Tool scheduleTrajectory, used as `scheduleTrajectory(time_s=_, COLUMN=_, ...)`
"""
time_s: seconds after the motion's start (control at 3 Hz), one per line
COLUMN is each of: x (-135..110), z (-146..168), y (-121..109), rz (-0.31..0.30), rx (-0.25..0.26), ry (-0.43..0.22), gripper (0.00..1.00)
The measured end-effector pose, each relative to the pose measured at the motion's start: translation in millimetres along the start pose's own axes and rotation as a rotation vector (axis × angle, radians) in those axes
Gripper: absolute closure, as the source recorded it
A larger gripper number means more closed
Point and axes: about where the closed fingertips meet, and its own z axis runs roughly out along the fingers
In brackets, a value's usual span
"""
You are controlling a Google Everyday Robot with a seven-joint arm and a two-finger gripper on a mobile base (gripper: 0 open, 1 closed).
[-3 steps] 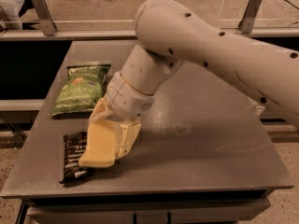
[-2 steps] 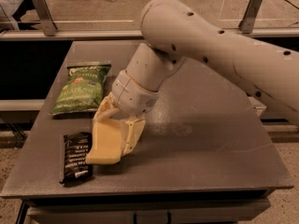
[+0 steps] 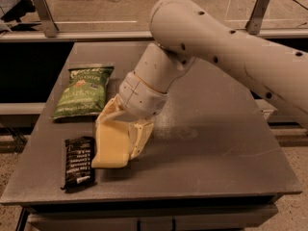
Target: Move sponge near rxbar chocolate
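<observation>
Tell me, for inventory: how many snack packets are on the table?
2: green chip bag back left; rxbar chocolate front left, beside the sponge the gripper is releasing.

Dark grey table (image 3: 216,158) under dim warm light — speckled floor (image 3: 298,218) below, 2 angled metal brackets (image 3: 43,13) behind.

My one camera sits high in front of the end effector (image 3: 119,141), looking down and close across the desk (image 3: 216,167), where it releases the sponge (image 3: 109,154) front-left.

Bulky cream arm (image 3: 231,47), dark screw holes; cream jaws at lower end.
</observation>
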Motion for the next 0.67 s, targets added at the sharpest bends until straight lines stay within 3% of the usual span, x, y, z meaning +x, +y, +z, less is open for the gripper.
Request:
scheduleTrajectory(time_s=0.33, x=-1.0, z=0.8, y=-0.3, rz=-0.002, rx=-0.001, ry=0.0, gripper=0.0)
scheduleTrajectory(time_s=0.67, x=-1.1, z=0.8, y=-0.3, rz=-0.002, rx=-0.001, ry=0.0, gripper=0.0)
